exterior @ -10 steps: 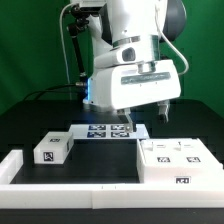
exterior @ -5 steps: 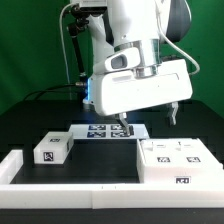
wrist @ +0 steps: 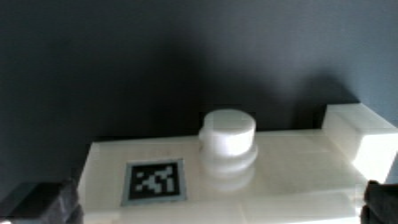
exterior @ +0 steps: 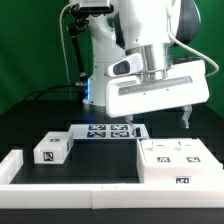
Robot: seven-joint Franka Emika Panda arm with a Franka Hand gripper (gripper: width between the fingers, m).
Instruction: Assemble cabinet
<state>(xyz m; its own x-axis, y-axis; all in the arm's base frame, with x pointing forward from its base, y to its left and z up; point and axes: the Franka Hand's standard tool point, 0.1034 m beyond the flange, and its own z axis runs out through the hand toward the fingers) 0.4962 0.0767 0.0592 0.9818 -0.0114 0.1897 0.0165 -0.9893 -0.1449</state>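
The cabinet (exterior: 175, 160) sits on the black tabletop (exterior: 25, 125), on the near side toward the exterior view's right. The hand (exterior: 161, 122) hangs above it without touching. The hand is released, its fingers (exterior: 186, 119) spread wide with nothing between them. The blurred wrist view shows a tag (wrist: 157, 180) and a short round peg (wrist: 228, 135) on the cabinet's top, with the fingertips cut off at the picture's corners. A small white block (exterior: 52, 150) lies well apart, toward the exterior view's left.

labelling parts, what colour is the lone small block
The small block is white, tagged black-and-white; best in exterior view.
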